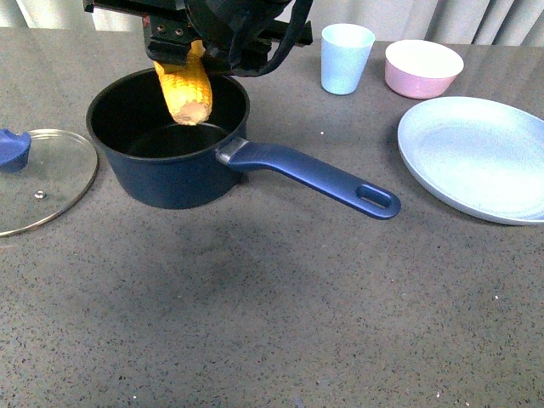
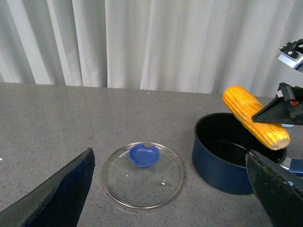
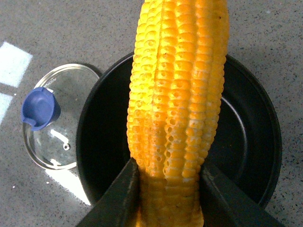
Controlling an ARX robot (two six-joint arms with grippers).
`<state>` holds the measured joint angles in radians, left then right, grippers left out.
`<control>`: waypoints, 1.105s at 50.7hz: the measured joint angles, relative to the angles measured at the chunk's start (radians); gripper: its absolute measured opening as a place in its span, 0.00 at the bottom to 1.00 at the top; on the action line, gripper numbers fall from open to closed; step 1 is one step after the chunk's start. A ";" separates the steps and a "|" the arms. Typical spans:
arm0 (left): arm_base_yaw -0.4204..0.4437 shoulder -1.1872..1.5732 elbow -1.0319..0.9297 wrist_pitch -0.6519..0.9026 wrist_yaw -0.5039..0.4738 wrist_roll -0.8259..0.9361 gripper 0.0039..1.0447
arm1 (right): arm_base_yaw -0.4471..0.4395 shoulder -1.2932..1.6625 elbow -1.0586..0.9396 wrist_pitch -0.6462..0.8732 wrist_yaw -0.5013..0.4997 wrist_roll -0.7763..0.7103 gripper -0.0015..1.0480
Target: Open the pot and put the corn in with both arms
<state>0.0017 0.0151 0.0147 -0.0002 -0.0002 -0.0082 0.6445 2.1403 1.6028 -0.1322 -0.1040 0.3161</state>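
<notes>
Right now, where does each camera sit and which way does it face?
Front: on the body, looking down across the table at the pot; the right gripper shows up top.
Left wrist: over the table, facing the lid and curtain; left gripper open in frame.
Right wrist: above the pot, looking down along the held corn.
All share pot, lid, corn.

You have a yellow-orange corn (image 1: 185,85), its kernels in neat rows, between the black fingers (image 3: 118,198) of the right end effector (image 3: 169,166). The pot (image 1: 170,183) is dark blue outside and black inside. The lid (image 1: 51,183) is clear glass with a blue knob (image 1: 13,149). The cup (image 1: 344,59) and plate (image 1: 476,157) are pale blue, and the bowl (image 1: 422,72) is pink with a whitish inside. The surface (image 1: 272,306) is grey with fine speckles.
</notes>
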 joint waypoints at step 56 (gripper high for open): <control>0.000 0.000 0.000 0.000 0.000 0.000 0.92 | -0.434 -0.861 -0.818 0.243 -0.024 -0.016 0.91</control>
<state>0.0017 0.0151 0.0147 -0.0002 -0.0006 -0.0078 0.2108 1.2793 0.7845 0.1112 -0.1284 0.3000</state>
